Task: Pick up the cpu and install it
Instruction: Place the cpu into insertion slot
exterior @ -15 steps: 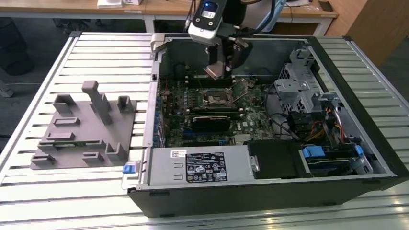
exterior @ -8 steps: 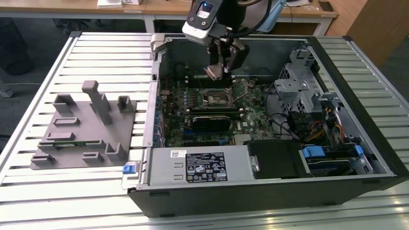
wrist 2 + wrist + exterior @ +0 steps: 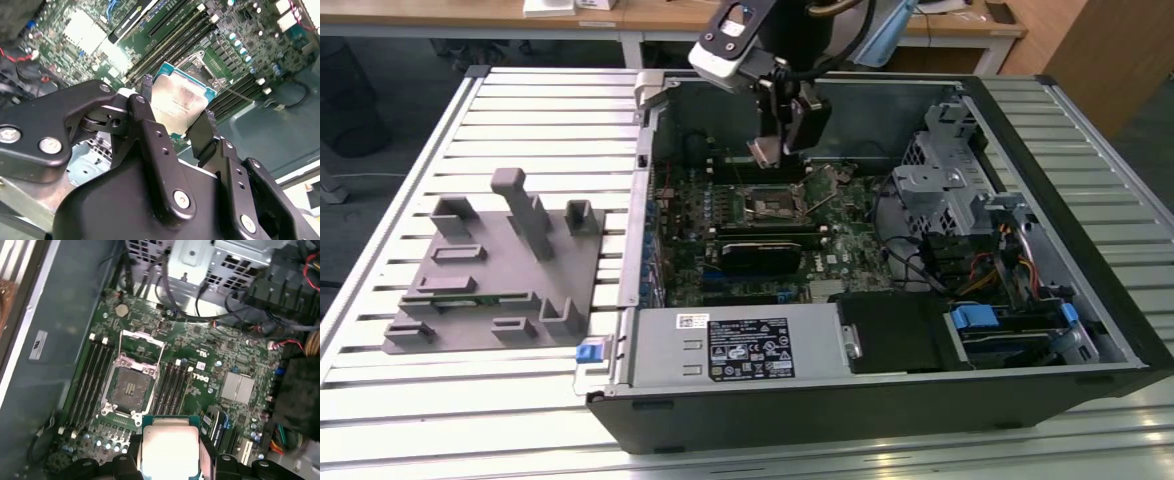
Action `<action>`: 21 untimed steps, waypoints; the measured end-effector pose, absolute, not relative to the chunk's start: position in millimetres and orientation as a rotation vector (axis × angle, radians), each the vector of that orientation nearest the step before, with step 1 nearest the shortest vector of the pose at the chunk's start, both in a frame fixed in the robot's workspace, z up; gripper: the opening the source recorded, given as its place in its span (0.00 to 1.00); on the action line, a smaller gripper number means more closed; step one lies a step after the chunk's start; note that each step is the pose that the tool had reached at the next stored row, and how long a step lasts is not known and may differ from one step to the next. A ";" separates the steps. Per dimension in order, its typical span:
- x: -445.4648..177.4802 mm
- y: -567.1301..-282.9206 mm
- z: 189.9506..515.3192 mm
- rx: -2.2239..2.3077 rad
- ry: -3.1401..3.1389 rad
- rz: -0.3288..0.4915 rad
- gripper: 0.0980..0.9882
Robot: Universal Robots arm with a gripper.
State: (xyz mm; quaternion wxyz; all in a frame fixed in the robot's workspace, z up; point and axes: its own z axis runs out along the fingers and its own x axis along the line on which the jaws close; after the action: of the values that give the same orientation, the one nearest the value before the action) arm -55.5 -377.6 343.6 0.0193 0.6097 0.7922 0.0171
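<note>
My gripper (image 3: 770, 152) hangs inside the open computer case, shut on the cpu (image 3: 766, 152), a small flat square chip with a pale silver top. In the second wrist view the cpu (image 3: 179, 102) sits clamped between the two black fingers (image 3: 146, 90). The first wrist view shows the cpu (image 3: 170, 446) held above the motherboard, short of the open socket (image 3: 131, 388). That socket's metal load frame (image 3: 142, 343) is flipped up. In the exterior view the socket (image 3: 771, 204) lies on the green motherboard just below the gripper.
A grey plastic fixture (image 3: 494, 265) rests on the slatted table at the exterior view's left. Inside the case are memory slots (image 3: 92, 385), a metal drive cage (image 3: 947, 185), cables (image 3: 1014, 270) and a power supply (image 3: 740, 345). The case walls (image 3: 647, 200) hem in the motherboard.
</note>
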 end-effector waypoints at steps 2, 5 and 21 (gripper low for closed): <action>-55.5 -377.6 343.2 1.936 2.424 0.052 0.50; -55.5 -377.6 342.6 2.001 2.369 0.050 0.50; -48.6 -358.6 331.1 2.106 2.274 0.045 0.50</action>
State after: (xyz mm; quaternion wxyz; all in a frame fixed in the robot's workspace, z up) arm -48.6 -358.6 331.1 0.0208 0.6794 0.7333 0.0146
